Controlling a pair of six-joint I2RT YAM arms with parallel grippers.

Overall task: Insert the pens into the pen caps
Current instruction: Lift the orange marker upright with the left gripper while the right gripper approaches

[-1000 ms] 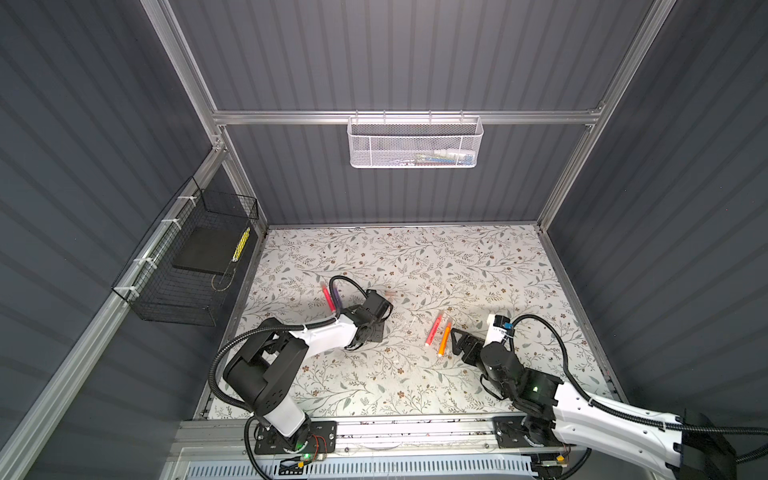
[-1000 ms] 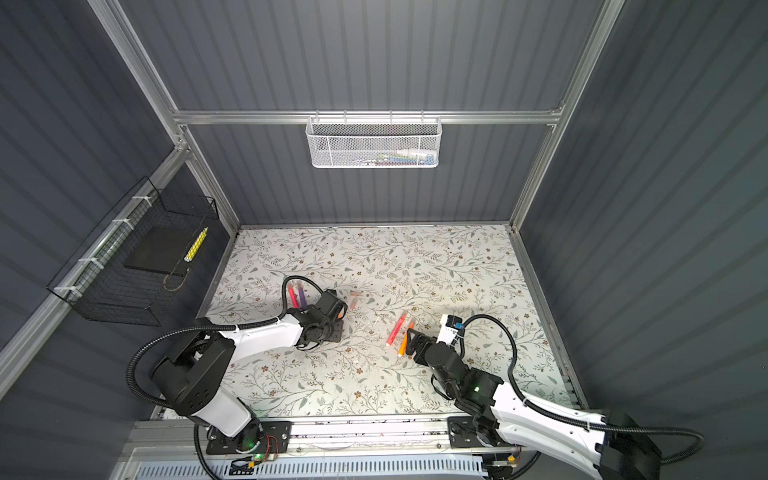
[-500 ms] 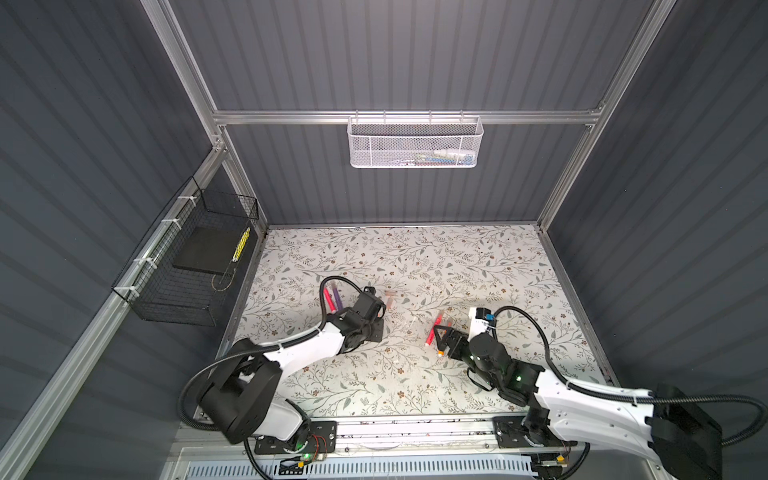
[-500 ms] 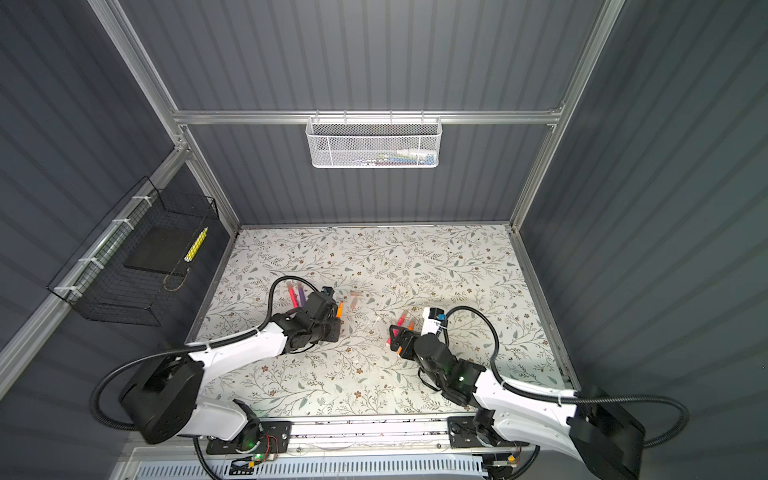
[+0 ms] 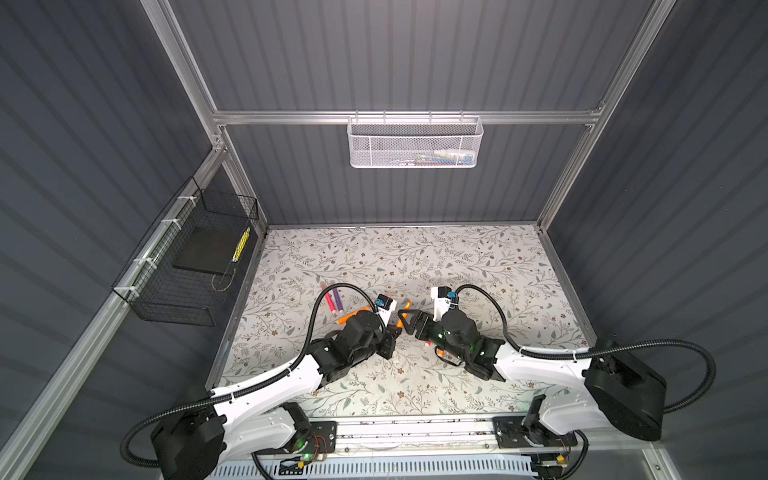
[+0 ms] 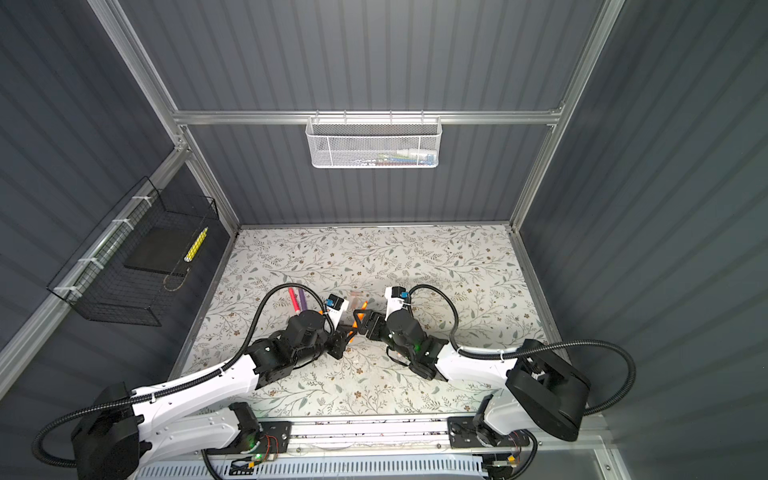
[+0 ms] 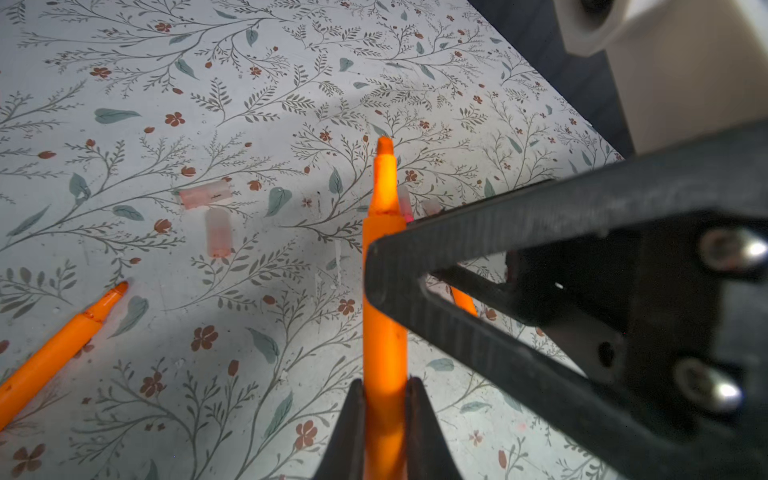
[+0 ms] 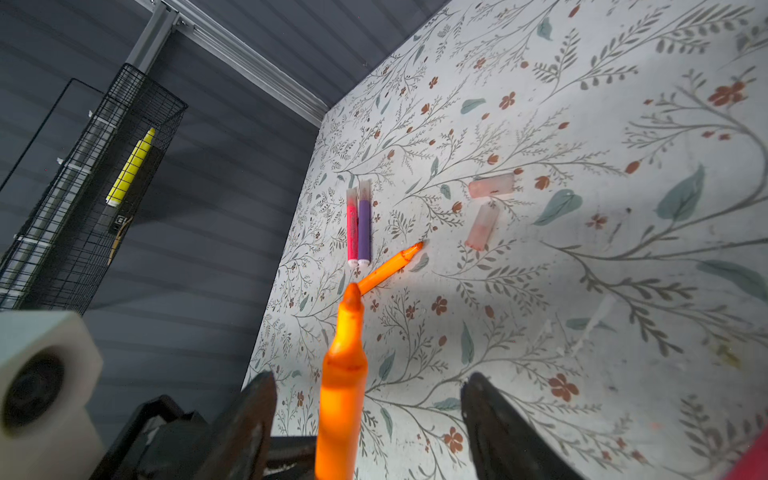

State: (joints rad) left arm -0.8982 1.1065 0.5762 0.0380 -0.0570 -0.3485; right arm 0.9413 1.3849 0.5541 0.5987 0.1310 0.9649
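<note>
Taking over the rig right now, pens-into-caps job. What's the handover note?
Left gripper: shut on an uncapped orange marker pen.
Right gripper: open, jaws either side of that pen, with gaps visible.
Done, apparently: pink pen and purple pen, side by side on the floral table, both capped.
Left: the held pen and the second orange pen, which lies uncapped. A pale pink translucent cap and a second cap lie loose. Anything under the arms is hidden.

Floral table; pink pen next to purple pen; orange pen nearby; two pen caps just beside each other.
</note>
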